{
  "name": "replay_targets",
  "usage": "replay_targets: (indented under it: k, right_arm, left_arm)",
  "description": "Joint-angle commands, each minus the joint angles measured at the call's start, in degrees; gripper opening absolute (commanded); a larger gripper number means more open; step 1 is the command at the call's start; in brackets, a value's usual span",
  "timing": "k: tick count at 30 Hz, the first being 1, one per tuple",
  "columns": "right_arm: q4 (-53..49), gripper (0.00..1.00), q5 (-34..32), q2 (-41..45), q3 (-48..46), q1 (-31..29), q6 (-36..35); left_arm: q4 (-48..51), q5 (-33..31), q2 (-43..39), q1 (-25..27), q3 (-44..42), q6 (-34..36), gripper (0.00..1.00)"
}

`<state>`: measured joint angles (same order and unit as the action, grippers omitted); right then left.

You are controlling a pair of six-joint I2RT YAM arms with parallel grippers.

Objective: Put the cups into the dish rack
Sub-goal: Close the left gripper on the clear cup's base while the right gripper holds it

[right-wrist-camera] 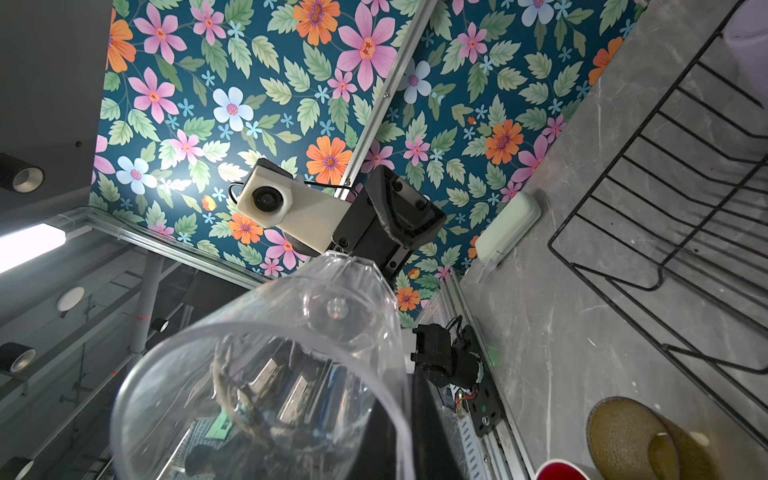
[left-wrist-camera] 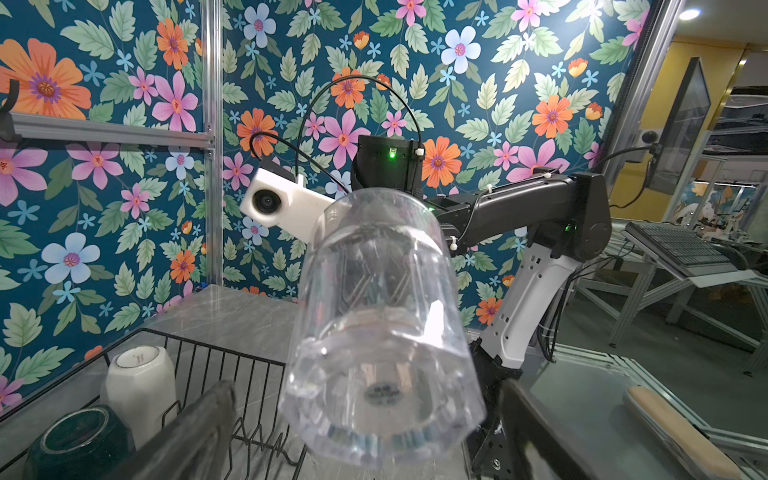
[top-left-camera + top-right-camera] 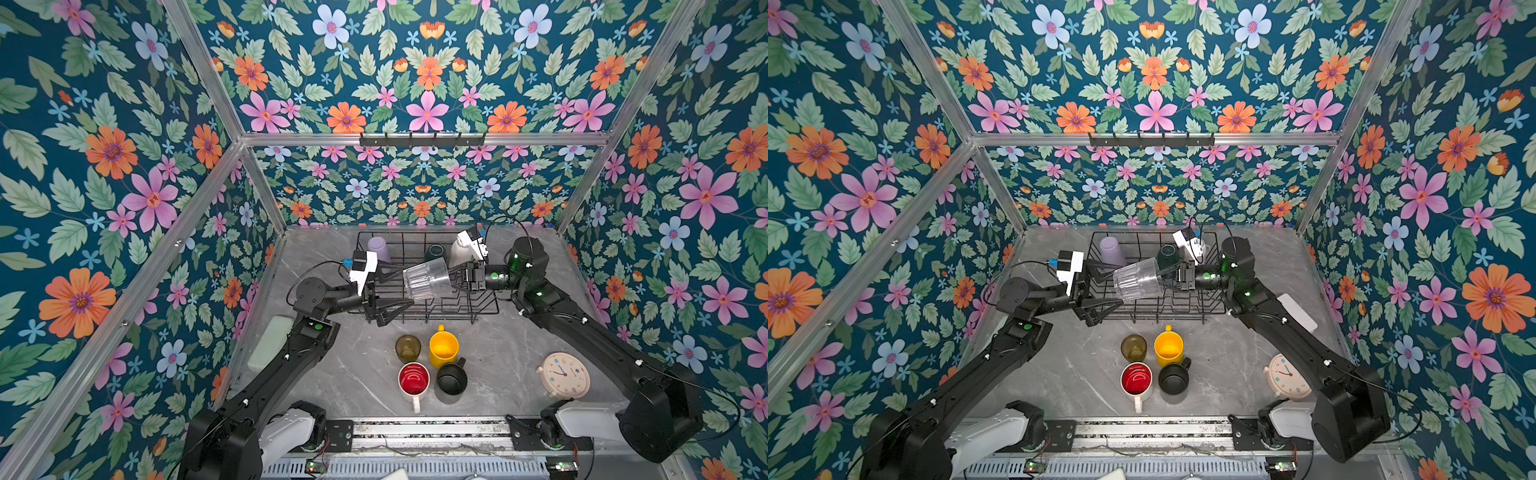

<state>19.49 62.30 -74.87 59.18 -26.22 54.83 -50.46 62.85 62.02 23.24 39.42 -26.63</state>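
My right gripper (image 3: 456, 276) is shut on the rim of the clear glass (image 3: 428, 279), which it holds on its side above the dish rack (image 3: 457, 312). From the opposite side my left gripper (image 3: 405, 289) stands wide open, and the left wrist view shows the glass base (image 2: 382, 395) between its fingers (image 2: 199, 436) without touching them. The lilac tumbler (image 3: 379, 247), teal mug (image 3: 435, 252) and white faceted mug (image 3: 457, 251) stand upside down in the rack. In front of it are the olive glass (image 3: 407, 347), yellow mug (image 3: 444, 349), red-lined white mug (image 3: 413, 380) and black mug (image 3: 451, 379).
A cream alarm clock (image 3: 565, 374) lies on the table at the front right. A pale green block (image 3: 270, 343) rests by the left wall, under the left arm. A black hook rail (image 3: 422, 140) hangs on the back wall, high above the rack.
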Motion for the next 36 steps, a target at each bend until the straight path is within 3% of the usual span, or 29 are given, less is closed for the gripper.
replay_targets:
  k: [1, 22, 36]
  right_arm:
    - [1.33, 0.0, -0.16, -0.77, 0.99, -1.28, -1.48]
    - [11.75, 0.0, 0.14, -9.28, 4.55, -7.15, 4.79]
    - [16.06, 0.0, 0.01, -11.17, 4.28, -7.61, 8.45]
  left_arm:
    - [-2.04, 0.87, 0.03, -0.11, 0.32, -0.22, 1.0]
    - [-4.91, 1.4, 0.3, 0.14, -0.13, -2.19, 0.98]
    - [-6.75, 1.84, 0.51, 0.25, -0.26, -3.42, 0.89]
